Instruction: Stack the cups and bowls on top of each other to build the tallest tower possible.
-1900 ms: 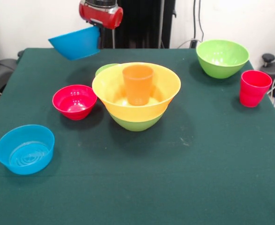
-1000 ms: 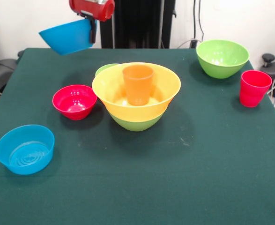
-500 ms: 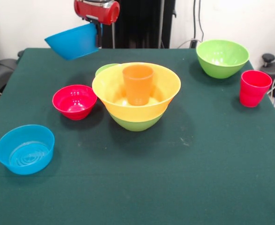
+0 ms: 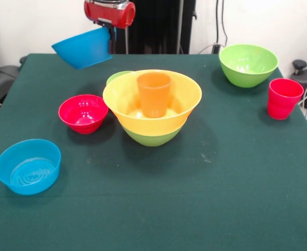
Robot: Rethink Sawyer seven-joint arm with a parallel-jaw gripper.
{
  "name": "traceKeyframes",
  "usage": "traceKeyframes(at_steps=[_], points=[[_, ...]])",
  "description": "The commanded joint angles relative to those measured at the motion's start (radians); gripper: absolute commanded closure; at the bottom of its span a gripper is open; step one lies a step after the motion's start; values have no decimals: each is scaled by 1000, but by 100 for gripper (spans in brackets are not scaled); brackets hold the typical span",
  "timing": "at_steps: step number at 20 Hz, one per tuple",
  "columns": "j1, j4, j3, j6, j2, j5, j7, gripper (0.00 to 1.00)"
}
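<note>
Lab: green-clothed table [image 4: 237,209], robot pedestal [image 4: 153,26], wall cables [image 4: 219,23].

Small green bowl [image 4: 120,76] mostly hidden behind wide yellow bowl [image 4: 152,102].

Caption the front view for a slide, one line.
Gripper holds a tilted blue bowl aloft beside the orange cup standing in the wide yellow bowl.

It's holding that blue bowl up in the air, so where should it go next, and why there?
Probably sideways until it hangs over the upright orange plastic cup. The gripper holds the big glossy blue plastic bowl tilted, off to one side of the stack: the cup inside the wide yellow bowl, nested in a green bowl.
</note>
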Motion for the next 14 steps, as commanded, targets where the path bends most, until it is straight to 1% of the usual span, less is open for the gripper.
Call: traceKeyframes(at_steps=[1,8,14], points=[[3,2,73,90,51,-39,-67,100],[9,5,67,78,54,-47,-62,100],[0,-4,69,60,80,-58,-64,100]])
